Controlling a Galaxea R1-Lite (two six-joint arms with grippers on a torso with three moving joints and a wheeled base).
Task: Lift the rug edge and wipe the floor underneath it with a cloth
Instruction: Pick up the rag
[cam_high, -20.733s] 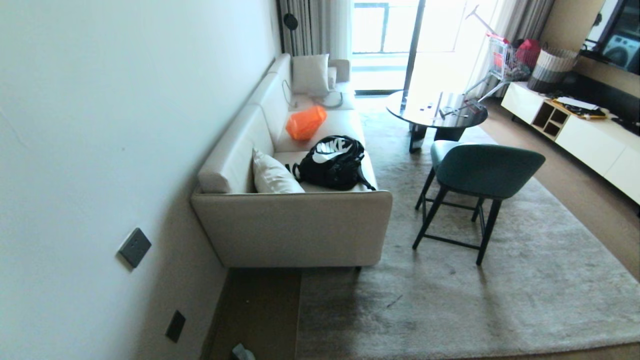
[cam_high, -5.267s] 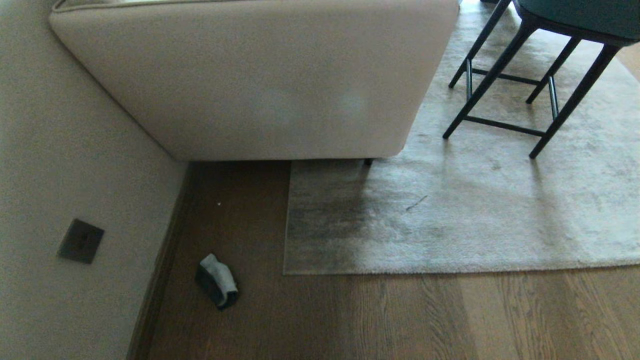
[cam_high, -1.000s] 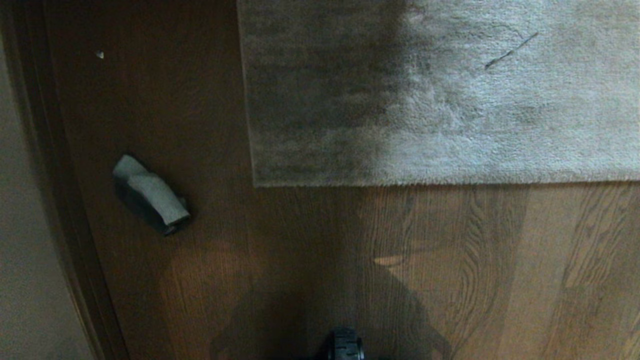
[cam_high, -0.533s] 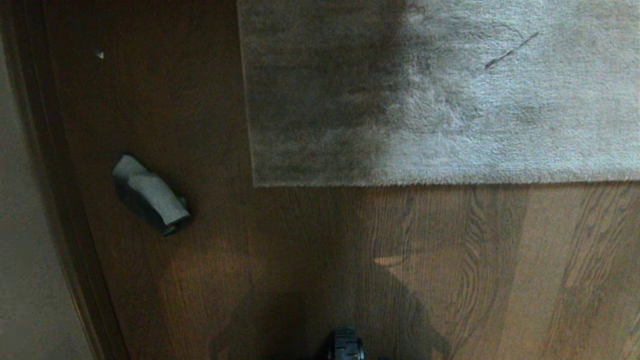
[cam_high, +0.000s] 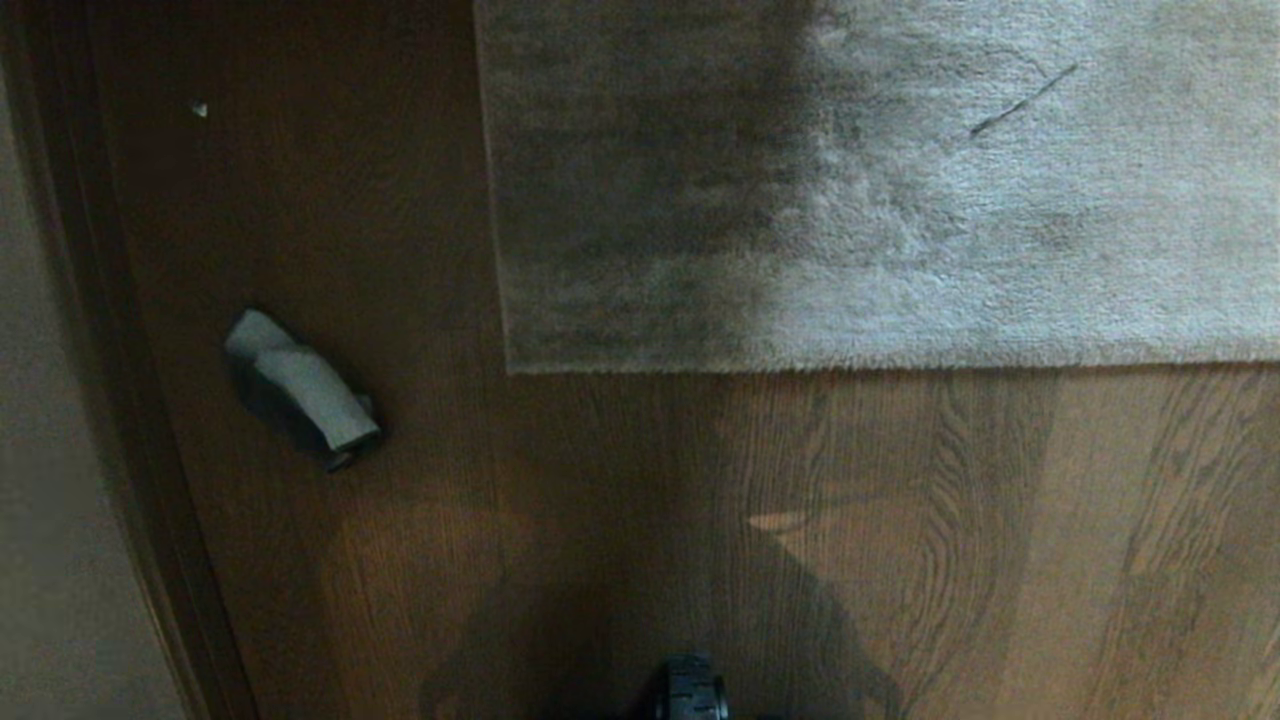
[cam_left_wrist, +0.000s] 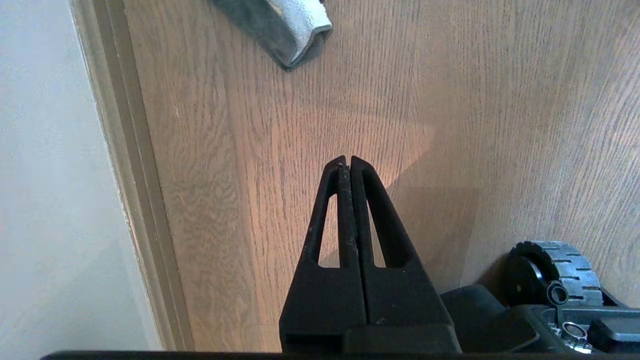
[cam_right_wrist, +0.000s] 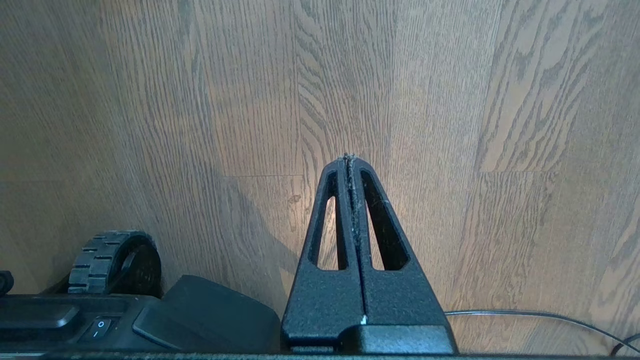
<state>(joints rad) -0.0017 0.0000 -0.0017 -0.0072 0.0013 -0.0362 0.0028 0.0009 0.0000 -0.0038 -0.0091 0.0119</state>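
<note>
So the cloth (cam_high: 300, 392) sits crumpled on the floor (cam_high: 900, 540) near the rug edge (cam_high: 800, 362), soft and light, easy to pinch at its raised fold, while left end effector (cam_left_wrist: 346, 161) and right end effector (cam_right_wrist: 350, 159) hang closed, empty.

A pale wall (cam_high: 40, 420) with dark skirting board (cam_high: 120, 400) borders the left side.

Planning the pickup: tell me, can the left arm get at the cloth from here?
Probably yes: the left gripper, shut and empty, points toward the cloth, with only bare floor between them; its fingers must open first.
</note>
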